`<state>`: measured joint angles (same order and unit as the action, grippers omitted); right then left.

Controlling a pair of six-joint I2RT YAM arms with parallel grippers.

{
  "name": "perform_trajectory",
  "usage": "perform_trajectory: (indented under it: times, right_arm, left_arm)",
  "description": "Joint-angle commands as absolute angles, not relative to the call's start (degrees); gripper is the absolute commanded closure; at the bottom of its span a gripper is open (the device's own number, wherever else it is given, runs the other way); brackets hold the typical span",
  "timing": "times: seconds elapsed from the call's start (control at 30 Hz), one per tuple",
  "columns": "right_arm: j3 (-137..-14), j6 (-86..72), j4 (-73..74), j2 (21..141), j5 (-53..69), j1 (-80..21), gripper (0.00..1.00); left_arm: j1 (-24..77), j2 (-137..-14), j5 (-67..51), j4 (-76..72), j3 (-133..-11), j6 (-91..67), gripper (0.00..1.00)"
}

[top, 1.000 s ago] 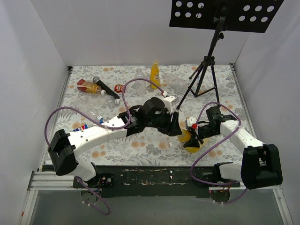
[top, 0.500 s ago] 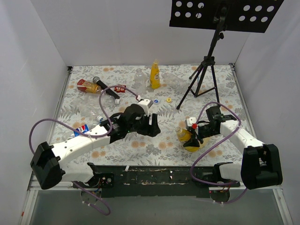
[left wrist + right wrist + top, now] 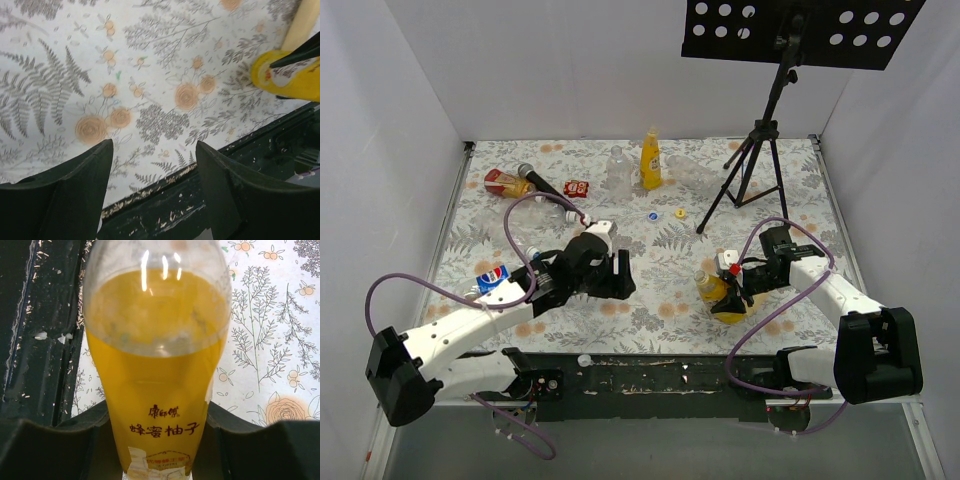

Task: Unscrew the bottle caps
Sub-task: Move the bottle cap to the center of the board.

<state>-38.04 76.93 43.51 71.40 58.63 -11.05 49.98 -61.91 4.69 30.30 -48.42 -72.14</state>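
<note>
My right gripper (image 3: 732,290) (image 3: 157,415) is shut on an orange-yellow bottle (image 3: 720,297) (image 3: 156,365) with a yellow label, tilted near the table's front, neck toward the left. Its neck end (image 3: 702,279) is too small to tell whether a cap sits on it. My left gripper (image 3: 618,272) (image 3: 154,150) hangs open and empty over the flowered cloth, well left of that bottle, which shows at the left wrist view's right edge (image 3: 287,75). Two loose bottle caps lie mid-table, one blue (image 3: 653,215) and one yellow (image 3: 679,213).
At the back stand an orange bottle (image 3: 650,160) and a clear one (image 3: 616,168). A red-labelled bottle (image 3: 503,183), a black microphone (image 3: 537,183) and a blue-labelled bottle (image 3: 492,277) lie on the left. A tripod stand (image 3: 752,170) is back right. A small white round piece (image 3: 584,359) sits on the black front rail (image 3: 650,375).
My left gripper has pulled away from the held bottle's neck, moving left and toward the front, and its jaws have opened. The right gripper and its bottle have stayed put.
</note>
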Motion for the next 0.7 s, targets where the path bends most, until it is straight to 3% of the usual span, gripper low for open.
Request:
perform_trajectory:
  times: [0.0,0.2,0.37,0.67]
  right_arm:
    - [-40.17,77.43,42.89,70.84,62.31,-11.34,0.99]
    - [-40.25,77.43,42.98,71.19,62.4,-11.42,0.99]
    - [-40.34,77.43,43.07,71.37,62.58,-11.34,0.99]
    - [-40.25,77.34,43.07,70.93,62.58,-11.34,0.99]
  left_arm:
    - [49.66,-59.15,6.24,45.06,-50.09,-79.18,0.35]
    - [49.83,-53.45,2.29,56.67,-47.03,-90.15,0.39]
    - [52.64,-51.94,6.41,64.94,-45.18,-99.57,0.36]
    - [57.74,-61.52,11.34,63.47,-40.35,-107.84,0.34]
